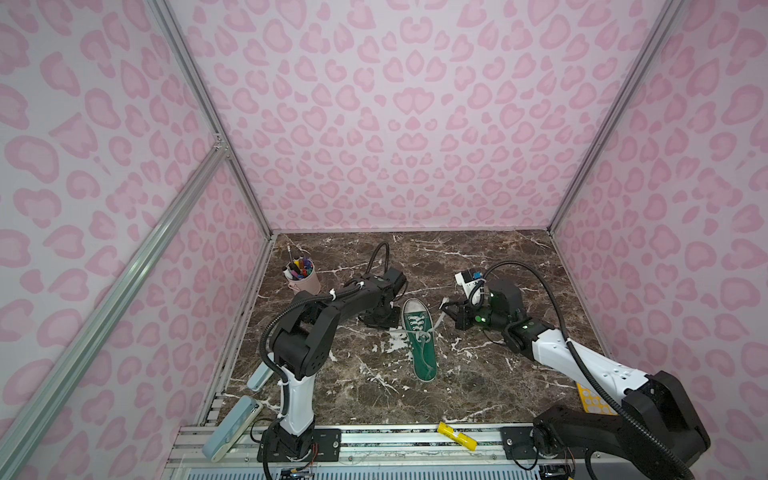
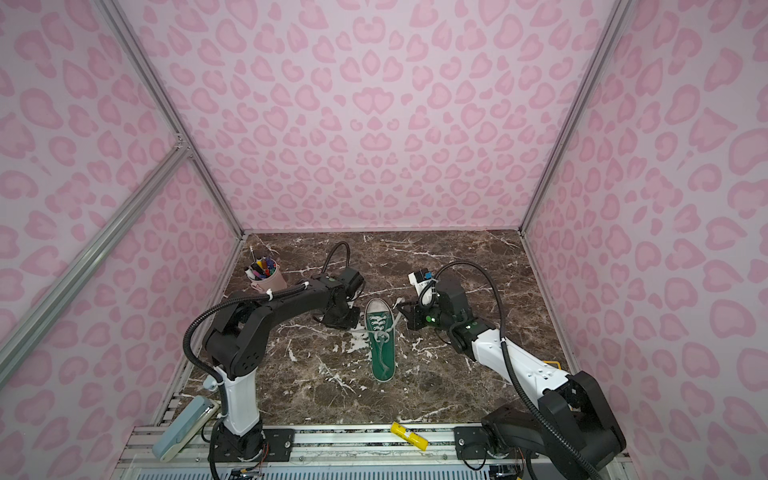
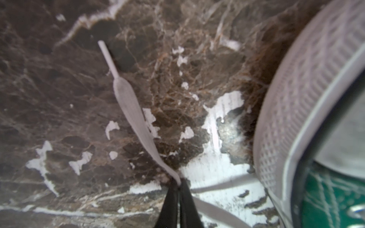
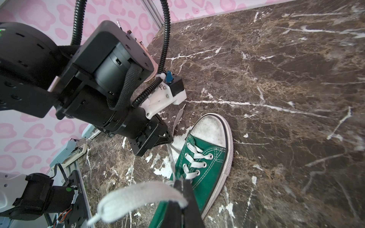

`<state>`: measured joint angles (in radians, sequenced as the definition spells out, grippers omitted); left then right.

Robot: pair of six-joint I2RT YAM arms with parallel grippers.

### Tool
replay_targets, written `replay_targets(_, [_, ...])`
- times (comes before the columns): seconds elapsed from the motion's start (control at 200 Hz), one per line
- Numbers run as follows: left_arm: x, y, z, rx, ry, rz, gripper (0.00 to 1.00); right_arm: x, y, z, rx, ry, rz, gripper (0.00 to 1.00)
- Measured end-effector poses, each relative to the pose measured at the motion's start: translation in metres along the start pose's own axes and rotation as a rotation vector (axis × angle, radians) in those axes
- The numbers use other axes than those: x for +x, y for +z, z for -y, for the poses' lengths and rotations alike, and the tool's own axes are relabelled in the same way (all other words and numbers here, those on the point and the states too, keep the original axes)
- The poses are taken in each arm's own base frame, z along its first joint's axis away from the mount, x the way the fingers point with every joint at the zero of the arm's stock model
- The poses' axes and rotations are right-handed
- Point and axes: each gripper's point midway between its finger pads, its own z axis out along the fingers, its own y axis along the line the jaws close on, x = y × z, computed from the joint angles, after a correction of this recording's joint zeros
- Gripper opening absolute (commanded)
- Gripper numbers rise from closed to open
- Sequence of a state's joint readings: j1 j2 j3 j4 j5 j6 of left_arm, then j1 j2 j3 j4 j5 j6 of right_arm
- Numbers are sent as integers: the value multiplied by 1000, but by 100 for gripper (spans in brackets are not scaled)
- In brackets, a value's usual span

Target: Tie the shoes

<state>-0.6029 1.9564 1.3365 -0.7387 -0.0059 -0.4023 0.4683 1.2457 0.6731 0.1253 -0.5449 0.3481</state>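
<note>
Seeing shoe [image 1: 419,338] sole-down on table [image 1: 478,257], centre of lower half in both top views, toe pointing up-frame. Left gripper [image 3: 178,186] clenched on left lace [image 3: 130,106], low over tabletop just beside toe. Right gripper [image 4: 180,197] pinching right lace [image 4: 138,193], stretched from eyelets toward right of frame.

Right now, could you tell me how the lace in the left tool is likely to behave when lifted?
Probably floppy: the lace curves and twists limply beyond the left tool. Likely very light, being a thin flat strip. A hard pull might drag the sneaker, as it is threaded through its eyelets.
</note>
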Motion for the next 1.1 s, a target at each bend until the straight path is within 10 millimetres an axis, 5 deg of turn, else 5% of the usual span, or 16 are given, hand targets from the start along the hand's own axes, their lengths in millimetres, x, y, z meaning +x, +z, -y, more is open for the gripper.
replay_targets(0.31, [-1, -40, -14, -53, 3, 65, 3, -6, -26, 24, 101, 43, 69, 2])
replay_targets(0.605, [29, -70, -38, -110, 0, 67, 3, -10, -88, 78, 348, 141, 204, 3])
replay_targets(0.85, [44, -92, -51, -139, -8, 79, 3, 19, -131, 127, 548, 307, 281, 4])
replay_targets(1.1, [61, -84, -68, -158, -35, 46, 3, 51, -139, 150, 619, 439, 284, 4])
